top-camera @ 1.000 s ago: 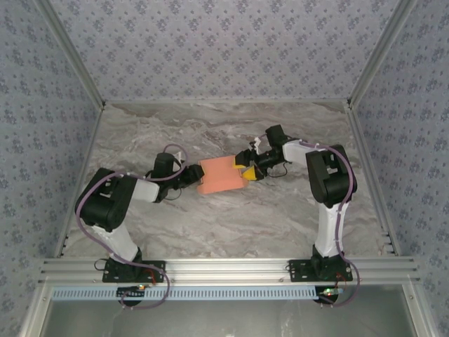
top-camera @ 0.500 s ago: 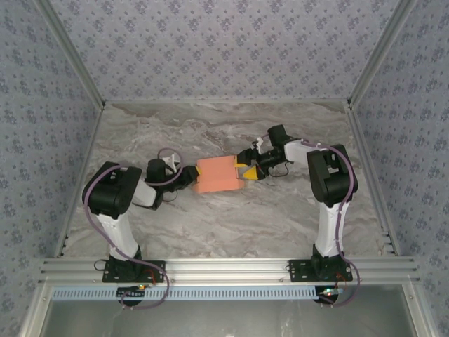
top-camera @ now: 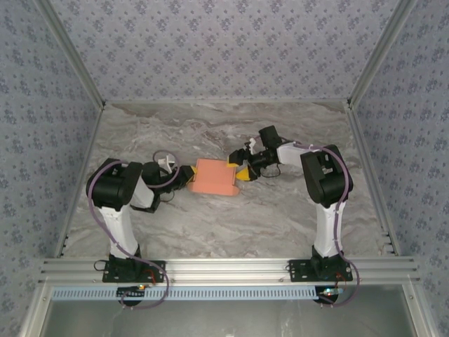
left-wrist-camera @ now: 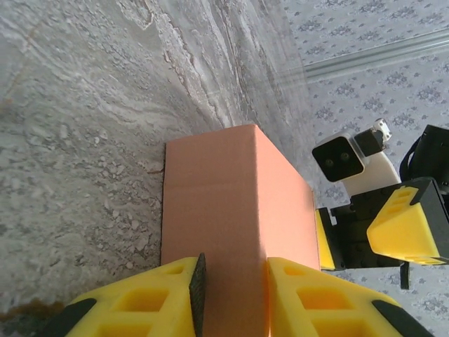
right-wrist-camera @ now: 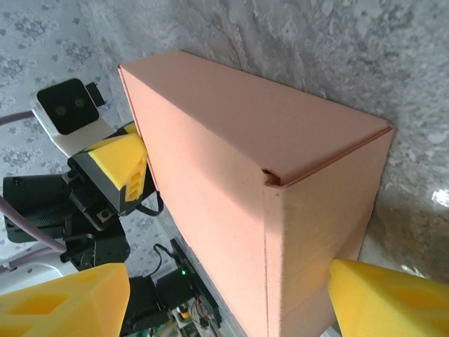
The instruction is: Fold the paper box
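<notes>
The paper box [top-camera: 214,177] is a closed salmon-orange carton lying flat in the middle of the table. My left gripper [top-camera: 186,175] is at its left end. In the left wrist view the box [left-wrist-camera: 224,196] fills the gap between the yellow fingers [left-wrist-camera: 295,295], and the left gripper [left-wrist-camera: 231,272] is shut on that end. My right gripper [top-camera: 238,170] is at the box's right end. In the right wrist view the box [right-wrist-camera: 231,175] sits between the widely spread jaws of the open right gripper [right-wrist-camera: 224,281], with room on both sides.
The marble table [top-camera: 210,225] is walled in by patterned panels [top-camera: 224,49] at the back and sides. An aluminium rail [top-camera: 231,267] carrying both arm bases runs along the near edge. The left wrist view catches the right gripper's yellow finger [left-wrist-camera: 403,225] beyond the box.
The box and both grippers have shifted a little to the left. The left arm's elbow has moved away from its base. The left jaws have narrowed onto the box end.
</notes>
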### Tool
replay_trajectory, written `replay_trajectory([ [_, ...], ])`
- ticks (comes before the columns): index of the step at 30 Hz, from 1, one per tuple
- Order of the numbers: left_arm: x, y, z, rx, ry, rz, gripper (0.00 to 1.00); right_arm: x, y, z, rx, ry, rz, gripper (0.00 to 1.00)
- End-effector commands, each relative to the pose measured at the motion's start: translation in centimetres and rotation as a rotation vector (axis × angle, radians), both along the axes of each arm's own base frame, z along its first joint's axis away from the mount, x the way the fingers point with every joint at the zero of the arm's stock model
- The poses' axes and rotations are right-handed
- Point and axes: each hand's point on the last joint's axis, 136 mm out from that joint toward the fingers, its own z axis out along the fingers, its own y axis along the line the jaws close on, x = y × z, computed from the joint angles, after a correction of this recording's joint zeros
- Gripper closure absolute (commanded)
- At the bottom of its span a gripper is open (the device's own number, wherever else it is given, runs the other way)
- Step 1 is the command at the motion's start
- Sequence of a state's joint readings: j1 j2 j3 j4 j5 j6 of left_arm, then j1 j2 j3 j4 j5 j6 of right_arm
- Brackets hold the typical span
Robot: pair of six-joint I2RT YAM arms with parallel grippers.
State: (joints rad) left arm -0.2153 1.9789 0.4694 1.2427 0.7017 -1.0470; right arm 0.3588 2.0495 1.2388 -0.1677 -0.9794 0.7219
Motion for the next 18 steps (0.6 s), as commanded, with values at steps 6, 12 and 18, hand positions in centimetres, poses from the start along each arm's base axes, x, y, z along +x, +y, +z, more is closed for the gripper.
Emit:
replay_trajectory([
  [6,-1.9,1.0,-4.4,0.039,0.177,0.029,0.73,-0.1,-2.0,-0.2,-0.033,0.019,-0.106,0.23],
  [12,-1.5,2.0,-4.7,-0.047,0.188,0.073,0.75,-0.6,-2.3,-0.2,-0.026,0.023,-0.083,0.22],
  [18,-1.4,2.5,-5.2,-0.078,0.205,0.090,0.77,-1.0,-0.4,-0.4,-0.019,0.014,-0.049,0.22],
])
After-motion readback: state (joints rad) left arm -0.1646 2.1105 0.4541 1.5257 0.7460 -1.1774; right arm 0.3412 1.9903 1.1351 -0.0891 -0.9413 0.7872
